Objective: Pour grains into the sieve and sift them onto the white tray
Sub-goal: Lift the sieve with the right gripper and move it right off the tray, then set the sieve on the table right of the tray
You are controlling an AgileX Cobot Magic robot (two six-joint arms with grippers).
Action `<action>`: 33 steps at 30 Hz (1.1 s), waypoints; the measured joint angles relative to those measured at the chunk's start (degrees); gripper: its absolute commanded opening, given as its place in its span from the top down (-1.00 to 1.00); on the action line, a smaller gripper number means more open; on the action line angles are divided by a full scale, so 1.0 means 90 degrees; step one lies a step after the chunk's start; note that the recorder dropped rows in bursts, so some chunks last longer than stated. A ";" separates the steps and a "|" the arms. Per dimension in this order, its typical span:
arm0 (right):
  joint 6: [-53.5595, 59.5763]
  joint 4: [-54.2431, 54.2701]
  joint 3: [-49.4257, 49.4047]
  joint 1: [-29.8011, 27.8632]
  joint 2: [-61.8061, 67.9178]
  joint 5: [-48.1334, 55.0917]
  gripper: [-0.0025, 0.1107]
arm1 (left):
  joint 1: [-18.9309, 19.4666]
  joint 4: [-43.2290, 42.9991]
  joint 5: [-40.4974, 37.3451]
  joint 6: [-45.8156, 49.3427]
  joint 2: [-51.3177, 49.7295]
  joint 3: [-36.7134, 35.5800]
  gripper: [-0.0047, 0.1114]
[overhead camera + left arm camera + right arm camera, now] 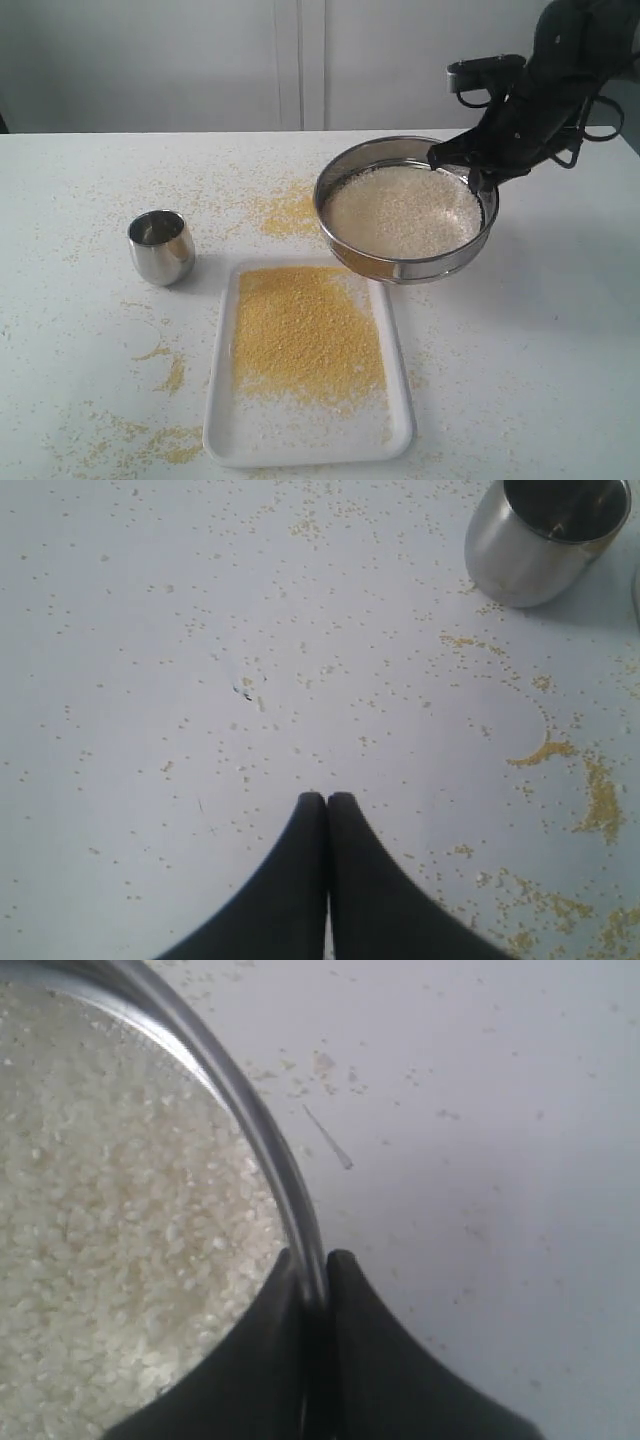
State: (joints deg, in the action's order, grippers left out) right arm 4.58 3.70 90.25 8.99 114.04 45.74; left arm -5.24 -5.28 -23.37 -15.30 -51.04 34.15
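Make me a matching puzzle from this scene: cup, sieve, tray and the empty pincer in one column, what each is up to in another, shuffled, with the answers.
1. steel cup
2. sieve
3. white tray
4. left pincer

A. gripped at the rim by the right pincer, pale coarse grains inside
B. shut on nothing, above the table
C. covered with fine yellow grains
D. upright on the table, left of the tray

Pairs: 1-D, 2-A, 3-C, 4-B
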 measured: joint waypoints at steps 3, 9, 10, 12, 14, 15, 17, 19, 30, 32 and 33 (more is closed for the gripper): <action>-0.0188 0.0009 0.0014 -0.0184 0.0265 -0.0681 0.96 | 0.0000 0.0000 0.0000 0.0000 0.0000 0.0000 0.90; -0.0394 0.0045 0.0491 -0.0534 0.0955 -0.1011 0.96 | 0.0000 0.0000 0.0000 0.0000 0.0000 0.0000 0.90; -0.0394 0.0045 0.0527 -0.0564 0.1060 -0.1011 0.96 | 0.0000 0.0000 0.0000 0.0000 0.0000 0.0000 0.90; -0.0394 0.0045 0.0605 -0.0615 0.1256 -0.0998 0.96 | 0.0000 0.0000 0.0000 0.0000 0.0000 0.0000 0.90; -0.0394 0.0045 0.0685 -0.0642 0.1352 -0.0998 0.96 | 0.0000 0.0000 0.0000 0.0000 0.0000 0.0000 0.90; -0.0394 0.0045 0.0735 -0.0642 0.1378 -0.0998 0.96 | 0.0000 0.0000 0.0000 0.0000 0.0000 0.0000 0.90; -0.0394 0.0045 0.0819 -0.0657 0.1457 -0.0998 0.96 | 0.0000 0.0000 0.0000 0.0000 0.0000 0.0000 0.90; -0.0394 0.0045 0.0890 -0.0670 0.1527 -0.1030 0.96 | 0.0000 0.0000 0.0000 0.0000 0.0000 0.0000 0.90; -0.0509 0.0240 0.1055 -0.0670 0.1855 -0.1003 0.63 | 0.0000 0.0000 0.0000 0.0000 0.0000 0.0000 0.90; -0.0509 0.0240 0.1055 -0.0670 0.1869 -0.0978 0.43 | 0.0000 0.0000 0.0000 0.0000 0.0000 0.0000 0.90; -0.0509 0.0240 0.1055 -0.0670 0.1869 -0.0978 0.36 | 0.0000 0.0000 0.0000 0.0000 0.0000 0.0000 0.90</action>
State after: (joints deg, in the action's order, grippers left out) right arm 0.00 5.86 99.74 2.96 130.86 36.94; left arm -5.24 -5.28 -23.37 -15.30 -51.04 34.15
